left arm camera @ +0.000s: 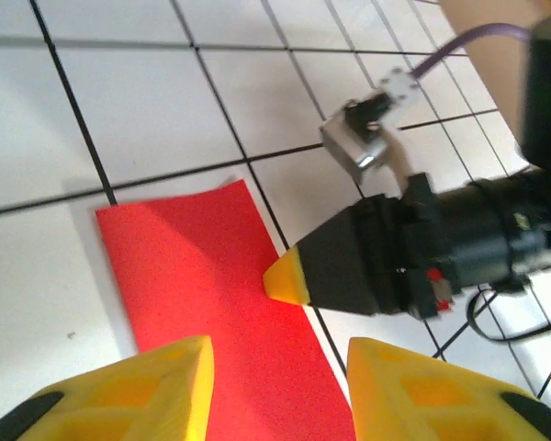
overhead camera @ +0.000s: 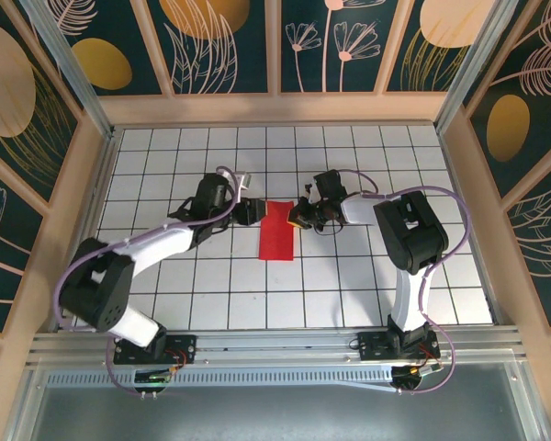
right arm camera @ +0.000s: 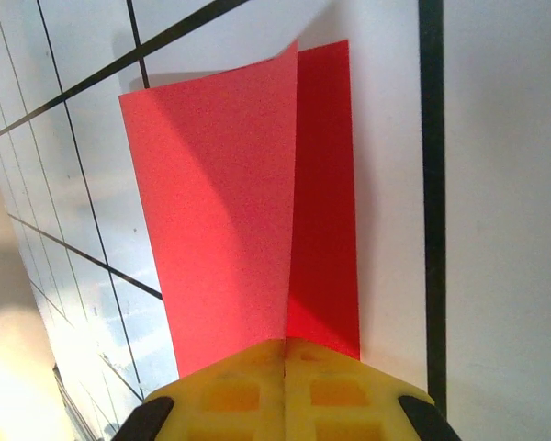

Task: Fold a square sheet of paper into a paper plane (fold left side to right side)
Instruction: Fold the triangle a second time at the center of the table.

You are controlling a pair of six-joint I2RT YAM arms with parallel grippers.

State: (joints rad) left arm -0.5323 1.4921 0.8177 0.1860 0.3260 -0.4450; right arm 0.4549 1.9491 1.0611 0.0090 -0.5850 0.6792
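right fingers pinch the open edge, left moves beside it

the square sheet of paper point(overhead camera: 277, 234), now a narrow red strip folded double, lies mid-table point(overhead camera: 349, 285) with its long axis running away from the arm bases. the right gripper point(overhead camera: 298, 219) is closed tight on the strip's right edge near the far end, and its wrist view shows the top layer lifting slightly. the left gripper point(overhead camera: 254, 211) moves just left of that same end, fingers partly apart and holding nothing. any pressing of the crease likely falls to the free left arm.
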